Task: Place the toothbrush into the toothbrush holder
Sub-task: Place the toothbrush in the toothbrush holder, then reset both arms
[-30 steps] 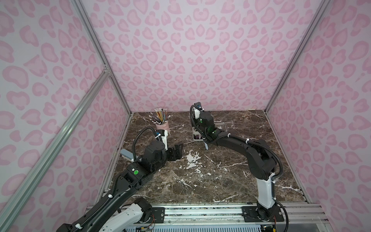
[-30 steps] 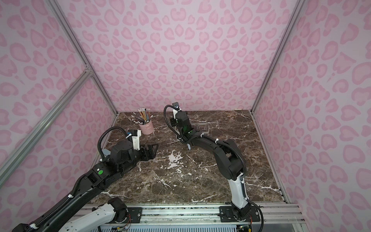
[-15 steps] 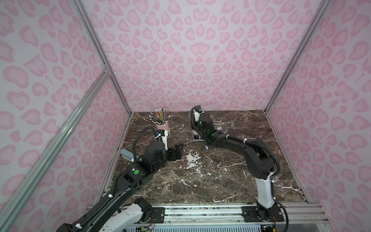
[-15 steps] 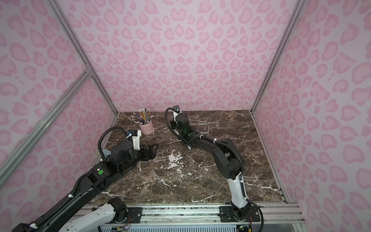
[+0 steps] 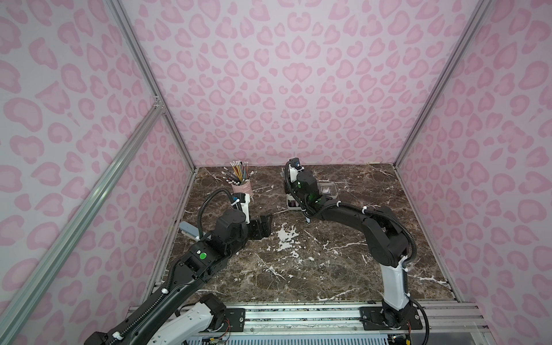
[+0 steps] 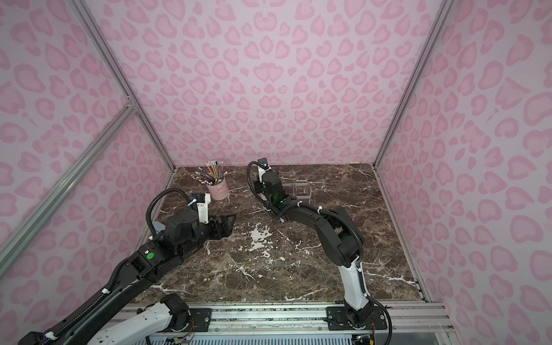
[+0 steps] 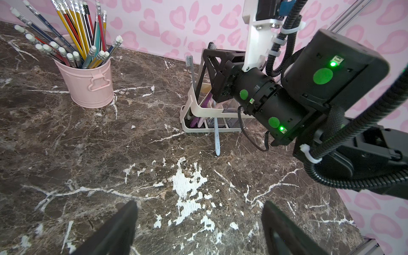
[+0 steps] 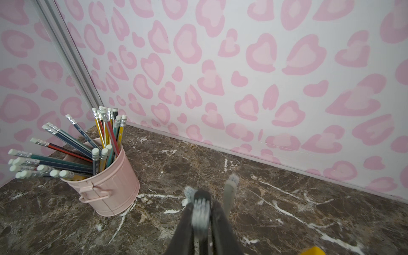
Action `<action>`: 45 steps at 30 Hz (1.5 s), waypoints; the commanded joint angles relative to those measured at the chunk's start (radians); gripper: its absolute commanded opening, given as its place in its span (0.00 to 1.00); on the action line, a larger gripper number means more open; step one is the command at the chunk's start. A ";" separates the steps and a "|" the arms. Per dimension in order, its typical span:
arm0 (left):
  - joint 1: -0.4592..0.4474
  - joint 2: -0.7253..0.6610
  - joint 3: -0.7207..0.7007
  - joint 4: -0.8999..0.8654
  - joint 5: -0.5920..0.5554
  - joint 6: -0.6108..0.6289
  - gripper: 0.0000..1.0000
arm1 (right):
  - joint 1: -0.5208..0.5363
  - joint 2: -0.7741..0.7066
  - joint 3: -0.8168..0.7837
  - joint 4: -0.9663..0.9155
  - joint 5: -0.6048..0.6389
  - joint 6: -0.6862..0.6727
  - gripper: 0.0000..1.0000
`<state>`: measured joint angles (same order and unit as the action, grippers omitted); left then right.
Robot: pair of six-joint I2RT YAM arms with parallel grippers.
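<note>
Fingers of right gripper [image 8: 201, 205] pinch the head of the toothbrush [image 7: 217, 141], whose handle end reaches the table [image 7: 88, 154] just in front of the toothbrush holder [image 7: 194, 103]. Left gripper [image 7: 199, 204] has fingers spread wide

Table [image 5: 298, 268] centre open; pencil cup [image 5: 241, 188], toothbrush holder [image 7: 208, 130], right arm [image 5: 343, 209] crowd rear.

The left arm [image 5: 206, 257] reaches forward high near the table's [image 5: 298, 277] left edge, left gripper [image 5: 265, 223] spread wide (fingers pointing toward the middle). The right arm [image 5: 358, 218] stretches toward the back edge, right gripper [image 8: 201, 202] pinching a toothbrush [image 8: 199, 216].
</note>
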<state>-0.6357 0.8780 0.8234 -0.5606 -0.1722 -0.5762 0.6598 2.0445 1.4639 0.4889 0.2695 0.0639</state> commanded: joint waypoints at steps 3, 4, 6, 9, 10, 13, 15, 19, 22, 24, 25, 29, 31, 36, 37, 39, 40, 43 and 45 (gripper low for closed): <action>0.002 0.000 -0.003 0.019 0.003 -0.001 0.90 | 0.000 -0.018 -0.002 0.008 -0.005 0.013 0.26; 0.001 -0.001 -0.002 0.019 0.003 -0.001 0.90 | 0.000 -0.020 -0.002 0.005 -0.006 0.014 0.27; 0.001 -0.001 -0.003 0.019 0.003 0.000 0.90 | 0.001 -0.028 -0.004 0.008 -0.012 0.016 0.29; 0.001 0.000 -0.003 0.019 0.001 -0.001 0.90 | 0.000 -0.046 -0.004 0.008 -0.021 0.013 0.36; 0.001 0.001 -0.001 0.018 -0.001 -0.001 0.90 | 0.000 -0.053 -0.003 0.006 -0.022 0.012 0.37; 0.001 0.003 -0.001 0.018 -0.001 -0.001 0.90 | -0.001 -0.080 0.002 0.002 -0.026 0.010 0.44; 0.001 0.007 -0.001 0.018 -0.001 -0.001 0.90 | 0.000 -0.098 0.007 -0.012 -0.027 0.007 0.49; 0.001 0.012 0.000 0.020 -0.003 0.000 0.90 | 0.002 -0.139 0.006 -0.050 0.001 0.010 0.55; 0.001 0.016 0.003 0.018 -0.004 0.001 0.90 | 0.002 -0.193 -0.032 -0.084 0.010 0.017 0.58; 0.001 0.016 0.000 0.018 -0.004 0.001 0.90 | 0.002 -0.248 -0.082 -0.078 0.008 0.021 0.61; 0.001 0.018 0.001 0.016 -0.004 0.001 0.90 | 0.003 -0.273 -0.094 -0.078 0.006 0.023 0.62; 0.001 0.020 0.002 0.017 -0.006 0.001 0.90 | 0.003 -0.393 -0.218 -0.127 0.028 0.042 0.66; 0.001 0.025 0.003 0.018 -0.005 0.001 0.90 | 0.003 -0.456 -0.264 -0.164 0.031 0.055 0.68; 0.001 0.031 0.004 0.019 -0.003 0.002 0.90 | 0.003 -0.642 -0.423 -0.203 0.047 0.084 0.71; 0.001 0.033 0.003 0.019 -0.001 0.003 0.90 | 0.003 -0.672 -0.448 -0.214 0.049 0.088 0.72; 0.001 0.036 0.003 0.019 -0.001 0.003 0.90 | 0.003 -0.736 -0.494 -0.238 0.060 0.097 0.72; 0.001 0.037 0.003 0.019 -0.001 0.002 0.90 | 0.003 -0.763 -0.514 -0.253 0.061 0.099 0.73; 0.002 0.044 0.003 0.023 0.005 0.003 0.90 | 0.003 -0.860 -0.571 -0.309 0.085 0.107 0.74; 0.001 0.048 0.003 0.023 0.007 0.002 0.90 | 0.004 -0.924 -0.609 -0.335 0.102 0.116 0.75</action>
<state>-0.6357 0.9226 0.8230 -0.5606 -0.1719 -0.5762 0.6628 1.1721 0.8799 0.1989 0.3325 0.1574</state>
